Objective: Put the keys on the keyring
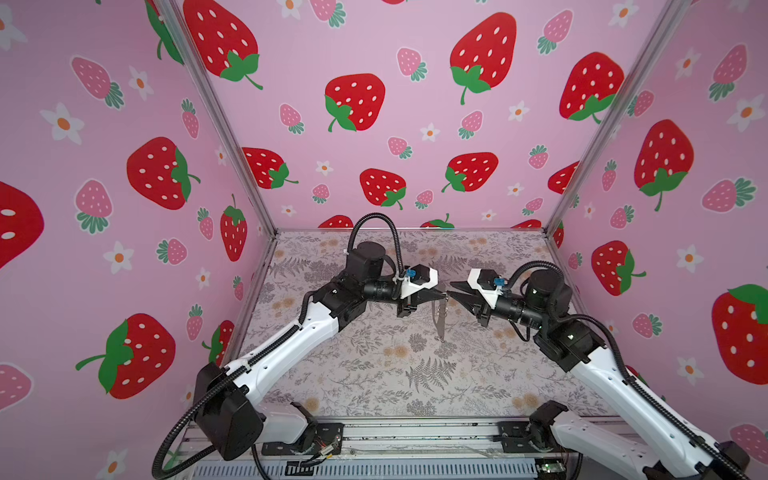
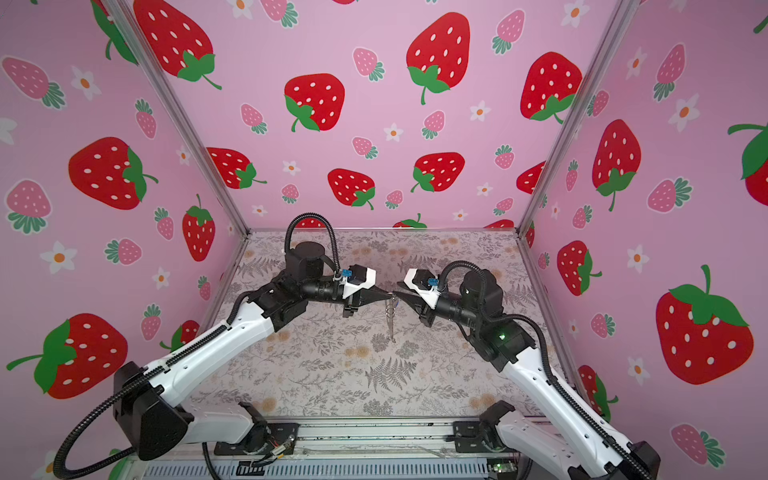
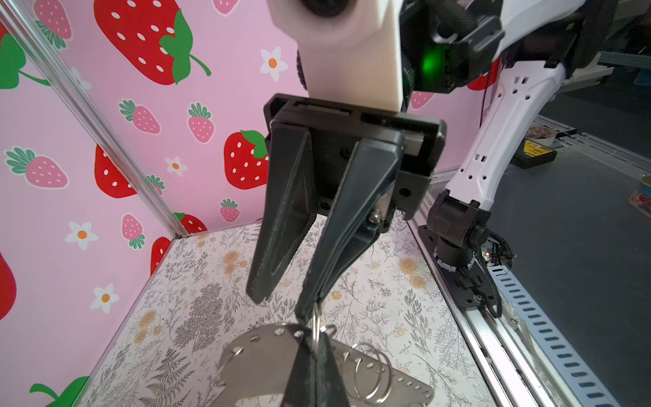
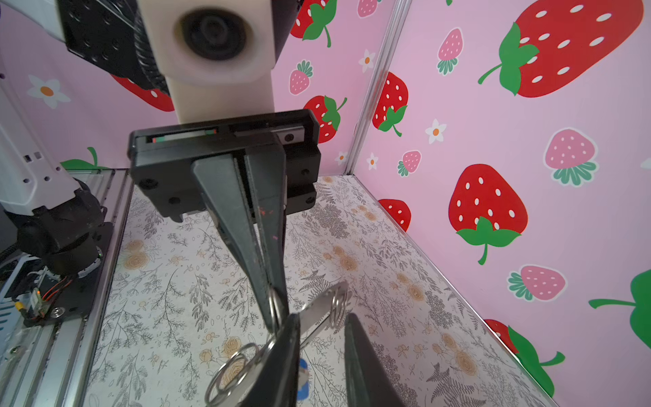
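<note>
- We are holding the keyring strap (image 1: 439, 320) up off the counter (image 1: 374, 374). The left claw (image 1: 443, 296), reaching in from 9 o'clock in both top views, is clamped tight on one split ring (image 3: 316, 326) at the strap's edge. The strap is hanging toward 6 o'clock below the grip.
- We are meeting it with the right claw (image 1: 450, 289) from 3 o'clock, tip to tip with the left one. Its fingers are standing apart, one of them touching that same ring, and nothing is pinched between them.
- We are catching only a sliver of the blue key tag (image 4: 303, 378) in the right wrist view, just beside a right-claw finger and under the ring. The silver key itself is hidden.
- We are judging the threading step to be still under way, and we cannot tell whether the key is actually sitting on the ring. What is next, as we are reading it, is closing the right claw on the ring and then letting go with the left one to grip anew.
</note>
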Controlling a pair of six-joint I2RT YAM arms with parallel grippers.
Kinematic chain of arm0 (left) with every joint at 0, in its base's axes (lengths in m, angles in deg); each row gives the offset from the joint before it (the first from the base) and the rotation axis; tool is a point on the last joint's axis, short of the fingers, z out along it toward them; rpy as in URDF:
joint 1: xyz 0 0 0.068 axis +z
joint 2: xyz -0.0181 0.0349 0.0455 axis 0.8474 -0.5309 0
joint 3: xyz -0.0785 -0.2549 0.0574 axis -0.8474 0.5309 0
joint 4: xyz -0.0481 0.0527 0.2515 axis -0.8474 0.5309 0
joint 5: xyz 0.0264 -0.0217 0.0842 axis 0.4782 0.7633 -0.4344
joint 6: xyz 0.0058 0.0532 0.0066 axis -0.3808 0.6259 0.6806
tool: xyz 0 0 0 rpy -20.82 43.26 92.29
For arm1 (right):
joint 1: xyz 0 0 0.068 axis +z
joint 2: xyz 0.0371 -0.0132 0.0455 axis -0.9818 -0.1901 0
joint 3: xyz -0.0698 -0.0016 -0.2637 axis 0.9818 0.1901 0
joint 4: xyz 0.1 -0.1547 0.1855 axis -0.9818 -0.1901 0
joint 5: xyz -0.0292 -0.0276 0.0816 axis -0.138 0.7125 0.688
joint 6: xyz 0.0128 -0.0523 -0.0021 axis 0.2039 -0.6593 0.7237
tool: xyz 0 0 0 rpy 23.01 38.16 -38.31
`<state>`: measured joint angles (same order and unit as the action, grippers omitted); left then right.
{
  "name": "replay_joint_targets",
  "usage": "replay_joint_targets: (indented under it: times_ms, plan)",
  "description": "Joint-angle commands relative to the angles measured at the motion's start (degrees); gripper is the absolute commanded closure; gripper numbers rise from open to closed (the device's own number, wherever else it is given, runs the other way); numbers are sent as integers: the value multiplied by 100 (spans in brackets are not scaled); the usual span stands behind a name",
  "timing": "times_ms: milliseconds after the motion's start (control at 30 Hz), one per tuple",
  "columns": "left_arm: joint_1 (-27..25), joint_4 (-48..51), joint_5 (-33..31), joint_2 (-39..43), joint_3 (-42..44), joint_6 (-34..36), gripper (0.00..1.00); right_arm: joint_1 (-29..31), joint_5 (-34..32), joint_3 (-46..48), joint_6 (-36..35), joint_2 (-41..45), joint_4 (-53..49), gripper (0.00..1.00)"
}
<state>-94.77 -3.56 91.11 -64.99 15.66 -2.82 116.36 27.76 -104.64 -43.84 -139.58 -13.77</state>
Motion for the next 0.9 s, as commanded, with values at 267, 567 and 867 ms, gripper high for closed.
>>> replay_joint_targets:
  times_ms: [267,567,867]
  plan:
    - [15,-159,-2,75,33,63,100,3,16,304,101,408,420,69]
    - [10,-136,23,48,-9,84,100,3,411,322,84,184,379,74]
    - [-33,-118,60,67,-5,149,100,3,381,260,122,35,450,80]
